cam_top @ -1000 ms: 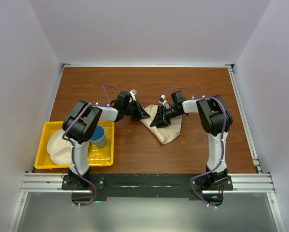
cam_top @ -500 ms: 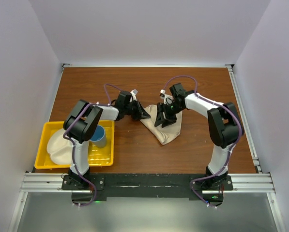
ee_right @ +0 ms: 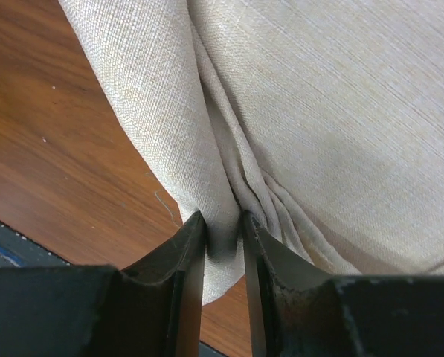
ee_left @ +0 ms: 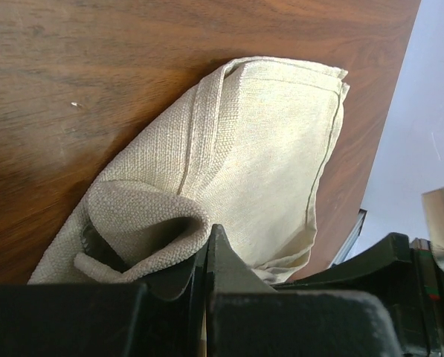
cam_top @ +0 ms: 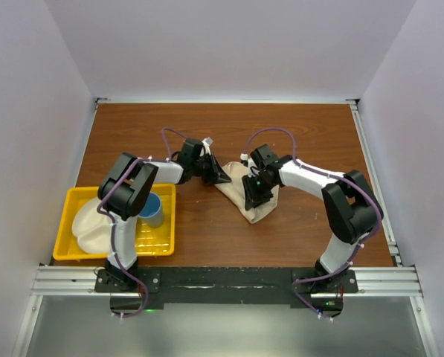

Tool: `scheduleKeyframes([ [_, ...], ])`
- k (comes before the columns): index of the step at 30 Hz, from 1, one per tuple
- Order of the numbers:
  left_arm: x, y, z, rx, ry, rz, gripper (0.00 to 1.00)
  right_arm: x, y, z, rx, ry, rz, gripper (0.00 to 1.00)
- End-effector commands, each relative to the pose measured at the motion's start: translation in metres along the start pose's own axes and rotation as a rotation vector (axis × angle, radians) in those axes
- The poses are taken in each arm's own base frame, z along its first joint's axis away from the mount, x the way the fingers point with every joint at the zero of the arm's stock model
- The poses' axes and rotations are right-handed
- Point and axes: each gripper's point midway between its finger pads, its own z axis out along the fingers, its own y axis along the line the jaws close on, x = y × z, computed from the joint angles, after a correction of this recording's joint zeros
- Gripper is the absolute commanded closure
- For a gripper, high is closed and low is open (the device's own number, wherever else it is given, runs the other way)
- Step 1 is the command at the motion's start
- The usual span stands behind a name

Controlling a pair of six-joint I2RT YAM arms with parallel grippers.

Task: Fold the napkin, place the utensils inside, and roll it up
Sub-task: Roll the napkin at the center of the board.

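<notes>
TABLETOP: Two arms meet over one beige napkin (cam_top: 260, 213), which lies crumpled on the brown table (cam_top: 207, 126) a little right of centre. The right gripper (cam_top: 250, 201) presses down on the middle of the cloth. Its fingers (ee_right: 186, 260) are drawn narrow and pinch a ridge of bunched fabric between them. In the right wrist view, creases fan out from that pinch.

The left gripper (cam_top: 223, 177) lies low at the napkin's left corner with its two fingers closed flat together. A curl of cloth laps against the tip, but it cannot be told whether any fabric is caught between the fingers. In the left wrist view the napkin lies doubled over, with one hemmed edge running along its far side.

At the table's near left sits one yellow tray (cam_top: 76, 195), holding one blue cup (cam_top: 153, 210) and one white plate (cam_top: 88, 227), well apart from the napkin. The left arm's elbow hangs above the tray.
</notes>
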Motion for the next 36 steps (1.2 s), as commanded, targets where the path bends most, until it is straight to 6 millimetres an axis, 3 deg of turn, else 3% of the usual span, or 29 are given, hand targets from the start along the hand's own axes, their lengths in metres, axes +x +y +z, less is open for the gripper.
scheduleKeyframes([
  [1,0.035,0.067,0.002,-0.214,0.104,-0.044,1.0,0.026,-0.033,-0.009,0.18,0.056,0.02,0.72],
  [5,0.037,0.067,0.001,-0.214,0.117,-0.045,1.0,-0.008,-0.005,-0.037,0.161,-0.073,-0.086,0.55],
  [9,0.043,0.069,-0.001,-0.231,0.147,-0.06,1.0,-0.029,0.013,-0.044,0.187,-0.149,-0.237,0.41],
  [17,0.051,0.072,-0.007,-0.252,0.175,-0.084,1.0,-0.072,0.044,-0.019,0.22,-0.235,-0.426,0.32],
  [23,0.054,0.072,-0.008,-0.254,0.187,-0.102,1.0,-0.078,0.054,0.012,0.25,-0.221,-0.447,0.33],
  [28,0.051,0.067,-0.009,-0.249,0.186,-0.11,1.0,-0.07,0.042,0.027,0.312,-0.208,-0.39,0.44],
  [32,0.045,0.059,-0.011,-0.242,0.181,-0.102,1.0,-0.058,0.04,0.033,0.288,-0.198,-0.362,0.69],
  [33,0.041,0.054,-0.014,-0.235,0.172,-0.092,1.0,-0.058,0.041,0.035,0.27,-0.198,-0.36,0.79],
  [36,0.024,0.041,-0.023,-0.228,0.135,-0.052,0.97,-0.05,0.052,0.042,0.166,-0.181,-0.348,0.89],
])
